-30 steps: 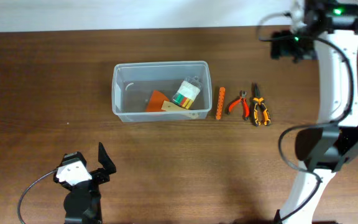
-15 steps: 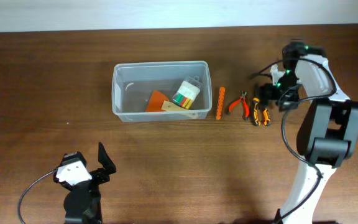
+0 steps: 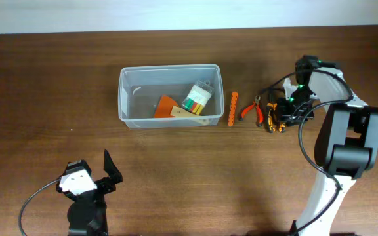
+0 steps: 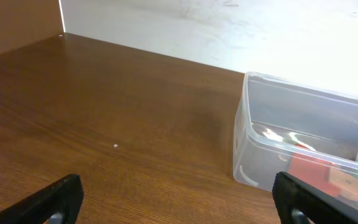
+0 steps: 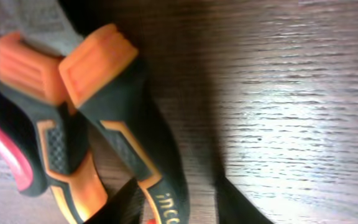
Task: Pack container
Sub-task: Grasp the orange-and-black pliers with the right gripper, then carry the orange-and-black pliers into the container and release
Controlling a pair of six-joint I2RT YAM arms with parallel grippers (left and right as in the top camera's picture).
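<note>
The brown wooden table [image 3: 44, 98] carries a clear rectangular plastic container [image 3: 169, 67], open at the top and standing left of centre. The packing is judged partly done. Three items lie inside it: a flat orange piece [image 3: 165, 106], a small clear packet with a green, yellow and red label [image 3: 196, 98], and a pale beige strip [image 3: 192, 117] along the near wall. Three items lie outside, in a row just right of the container: black-and-orange-handled pliers [image 3: 274, 119] farthest out, small red-handled pliers [image 3: 250, 109] between, and an orange ridged stick [image 3: 233, 109] just beside the container wall. All three are judged yet to be packed. The right gripper [image 3: 286, 108] is down at the black-and-orange pliers, whose handles fill the right wrist view, so these are judged the item in hand. Its fingers are closing on the handle. The left gripper [image 3: 90, 174] sits well apart at the near left edge, its fingers [image 4: 58, 198] spread wide and holding nothing. As to writing, one pliers handle bears white lettering [image 5: 166, 203] that reads roughly "inco" and is cut off by the frame edge. The print on the packet label is too small to read.
</note>
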